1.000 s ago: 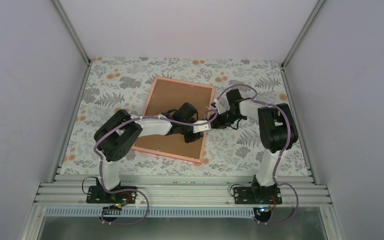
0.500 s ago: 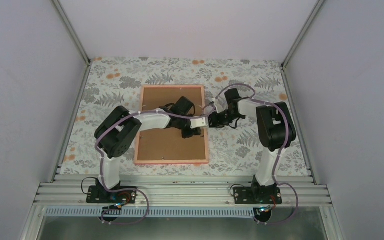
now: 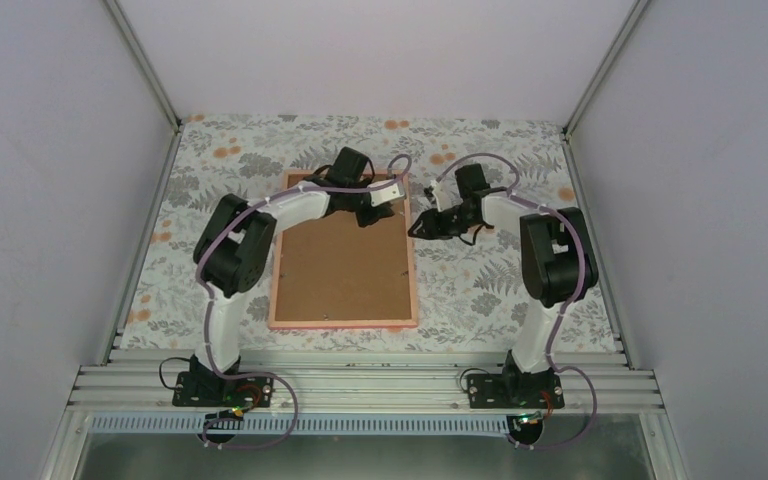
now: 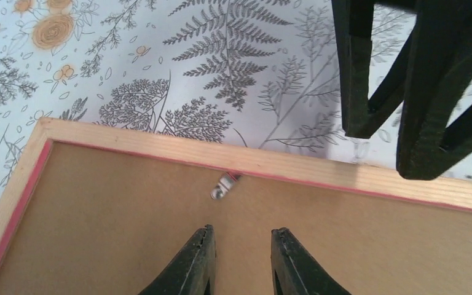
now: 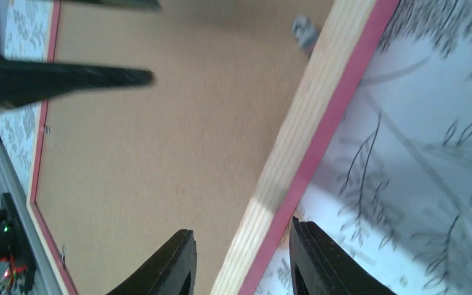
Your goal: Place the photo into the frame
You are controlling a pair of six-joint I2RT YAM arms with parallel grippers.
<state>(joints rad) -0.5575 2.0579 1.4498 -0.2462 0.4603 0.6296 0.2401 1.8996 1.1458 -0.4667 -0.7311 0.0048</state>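
The frame (image 3: 343, 324) lies face down on the floral cloth, square to the table, its pink and bare-wood rails around a brown backing board (image 3: 340, 265). The photo is hidden. My left gripper (image 3: 365, 212) hovers over the board's far right part. In the left wrist view it (image 4: 241, 236) stands open just short of a small metal tab (image 4: 224, 186) by the right rail (image 4: 283, 166), with nothing between its fingers. My right gripper (image 3: 420, 225) is at the frame's right side. In its own view it (image 5: 243, 232) is open and straddles the right rail (image 5: 307, 141) without squeezing it.
The floral tablecloth (image 3: 500, 290) covers the table. White enclosure walls (image 3: 60, 200) stand on the left, right and back. An aluminium rail (image 3: 360, 385) with both arm bases runs along the near edge. Small metal tabs line the frame's inner edges (image 5: 304, 29).
The frame turned from tilted to square with the table. My left gripper moved from the board's right middle to its far right part and opened. My right gripper shifted slightly farther away.
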